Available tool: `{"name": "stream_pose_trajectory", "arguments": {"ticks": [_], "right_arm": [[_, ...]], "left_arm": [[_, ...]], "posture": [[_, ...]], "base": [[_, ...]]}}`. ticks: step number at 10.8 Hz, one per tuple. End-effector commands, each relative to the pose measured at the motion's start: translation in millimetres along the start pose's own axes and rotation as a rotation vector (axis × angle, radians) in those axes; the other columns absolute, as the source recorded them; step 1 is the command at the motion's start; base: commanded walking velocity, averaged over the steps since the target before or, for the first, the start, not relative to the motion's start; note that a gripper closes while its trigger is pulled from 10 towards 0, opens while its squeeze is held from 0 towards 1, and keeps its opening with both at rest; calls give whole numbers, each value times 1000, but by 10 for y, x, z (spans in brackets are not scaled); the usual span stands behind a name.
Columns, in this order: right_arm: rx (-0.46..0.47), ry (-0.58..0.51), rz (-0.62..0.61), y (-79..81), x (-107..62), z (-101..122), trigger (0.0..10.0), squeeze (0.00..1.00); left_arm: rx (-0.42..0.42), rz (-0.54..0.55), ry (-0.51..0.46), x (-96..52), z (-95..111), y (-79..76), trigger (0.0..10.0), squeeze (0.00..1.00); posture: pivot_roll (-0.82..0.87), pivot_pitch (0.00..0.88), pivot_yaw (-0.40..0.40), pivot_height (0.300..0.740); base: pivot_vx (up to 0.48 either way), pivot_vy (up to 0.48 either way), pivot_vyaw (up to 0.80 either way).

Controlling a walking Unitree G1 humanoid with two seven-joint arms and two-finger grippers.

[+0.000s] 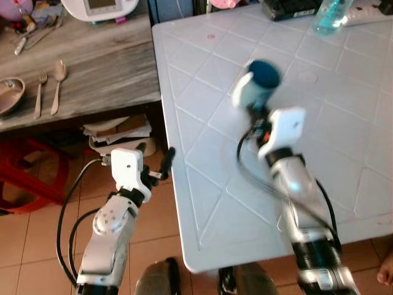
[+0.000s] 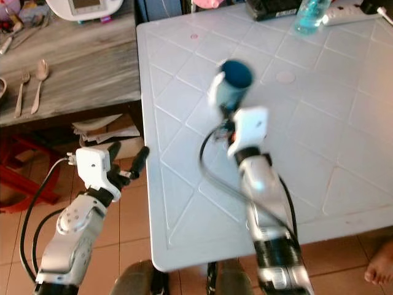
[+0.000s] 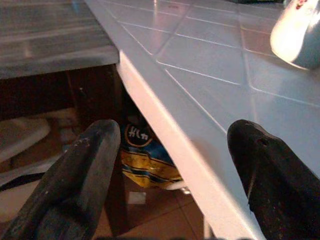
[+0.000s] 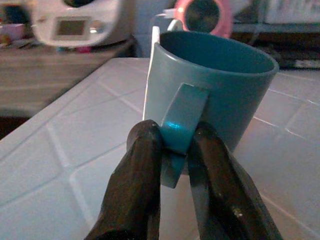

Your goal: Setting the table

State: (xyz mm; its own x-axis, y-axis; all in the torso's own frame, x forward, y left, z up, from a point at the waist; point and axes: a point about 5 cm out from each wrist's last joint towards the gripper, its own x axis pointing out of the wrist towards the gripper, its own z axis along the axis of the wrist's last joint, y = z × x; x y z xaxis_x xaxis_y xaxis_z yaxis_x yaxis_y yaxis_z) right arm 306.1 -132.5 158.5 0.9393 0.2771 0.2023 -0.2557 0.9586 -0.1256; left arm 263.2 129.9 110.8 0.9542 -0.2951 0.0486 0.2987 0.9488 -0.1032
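A blue mug [image 4: 220,90] with a dark blue inside hangs over the white table [image 1: 344,141], held by its handle. My right gripper [image 4: 176,150] is shut on that handle, its two black fingers [image 4: 140,170] pinching it from both sides. From the head the mug [image 1: 258,83] looks blurred above the middle of the table, at the end of my right arm. Beside the table's left edge, about level with the tabletop, my left gripper [image 1: 156,161] stands open with nothing between its fingers [image 3: 75,175]. A fork [image 1: 39,92] and spoon [image 1: 58,86] lie on the wooden counter [image 1: 104,67] at the left.
A brown bowl [image 1: 11,93] sits at the counter's left end and a white appliance [image 1: 101,7] at its back. A clear bottle [image 1: 330,15] and a dark object [image 1: 288,7] stand at the table's far edge. Red stool [image 1: 31,172] below the counter. Paper stack [image 1: 120,130] underneath.
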Motion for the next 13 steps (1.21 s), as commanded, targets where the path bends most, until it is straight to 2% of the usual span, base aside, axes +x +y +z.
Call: {"name": "stream_pose_trajectory", "arguments": {"ticks": [1, 3, 7, 13], "right_arm": [[-15, -13, 52, 71, -27, 39, 0, 0], [-78, -35, 120, 94, -87, 92, 0, 0], [-123, -43, 167, 92, -139, 116, 0, 0], [-145, -28, 180, 74, -187, 99, 0, 0]], "left_arm": [[25, 49, 7, -16, -19, 89, 10000, 0], [48, 114, -3, 29, -4, 168, 10000, 0], [65, 210, -9, 63, -21, 280, 10000, 0], [91, 219, 2, 100, -77, 290, 10000, 0]], "posture": [[-18, 192, 61, 740], [-27, 180, 53, 740], [-35, 157, 37, 740], [-52, 133, 29, 740]], "base": [[0, 480, 0], [0, 480, 0], [0, 480, 0], [0, 480, 0]]}}
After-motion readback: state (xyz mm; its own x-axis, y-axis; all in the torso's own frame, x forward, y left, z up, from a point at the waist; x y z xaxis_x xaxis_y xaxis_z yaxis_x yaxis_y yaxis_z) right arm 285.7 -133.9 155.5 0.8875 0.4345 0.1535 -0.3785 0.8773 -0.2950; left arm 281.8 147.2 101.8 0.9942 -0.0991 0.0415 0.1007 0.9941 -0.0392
